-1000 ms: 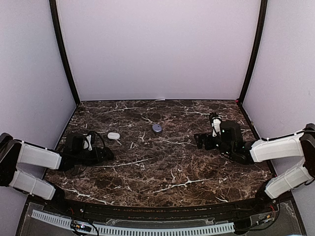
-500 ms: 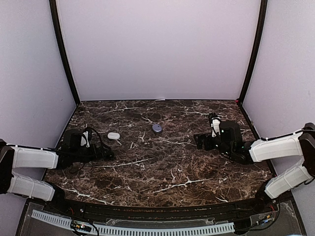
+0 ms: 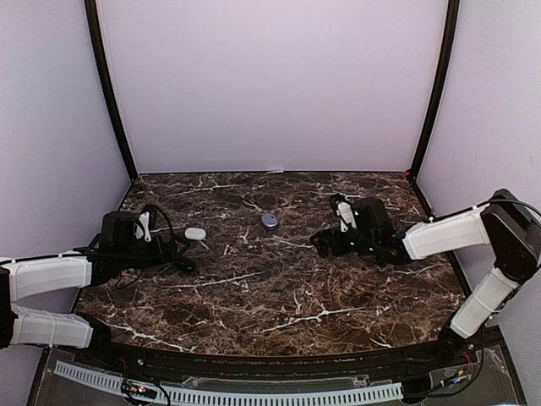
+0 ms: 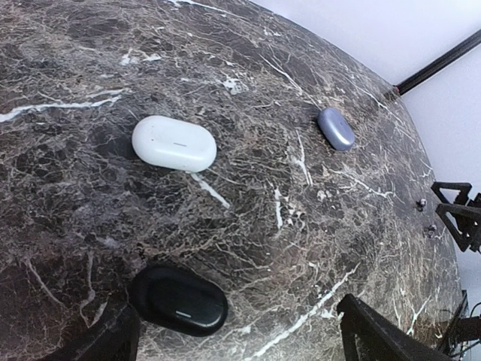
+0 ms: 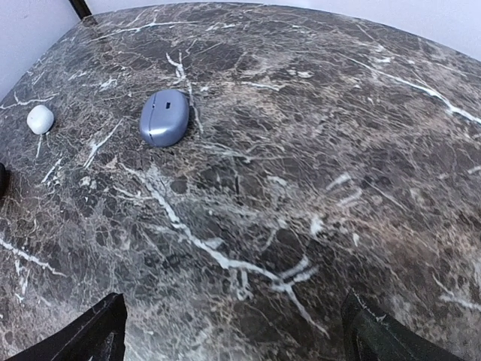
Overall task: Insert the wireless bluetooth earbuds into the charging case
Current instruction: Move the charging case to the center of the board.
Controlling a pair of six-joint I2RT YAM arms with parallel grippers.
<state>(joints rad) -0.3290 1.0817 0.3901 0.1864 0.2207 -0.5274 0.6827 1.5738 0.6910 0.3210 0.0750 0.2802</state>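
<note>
Three shut pebble-shaped charging cases lie on the marble table: a white case (image 4: 174, 143) (image 3: 195, 233), a purple case (image 4: 336, 128) (image 5: 164, 117) (image 3: 270, 220) and a black case (image 4: 179, 299). My left gripper (image 4: 240, 340) (image 3: 176, 256) is open low over the table, and the black case lies between its fingers, close to the left finger (image 4: 105, 340), which is not gripping it. My right gripper (image 5: 237, 338) (image 3: 323, 244) is open with only bare marble between its fingers, the purple case well ahead to its left. Two small earbuds lie on the marble near my right gripper.
Pale walls with black corner posts (image 3: 110, 93) close the table (image 3: 279, 296) on three sides. The white case (image 5: 40, 119) also shows at the far left of the right wrist view. The right gripper's fingers (image 4: 455, 218) show at the right edge of the left wrist view.
My left gripper has opened and its arm has swung a little back and left. The right arm has reached leftward toward the table's middle, still open. The cases have not moved.
</note>
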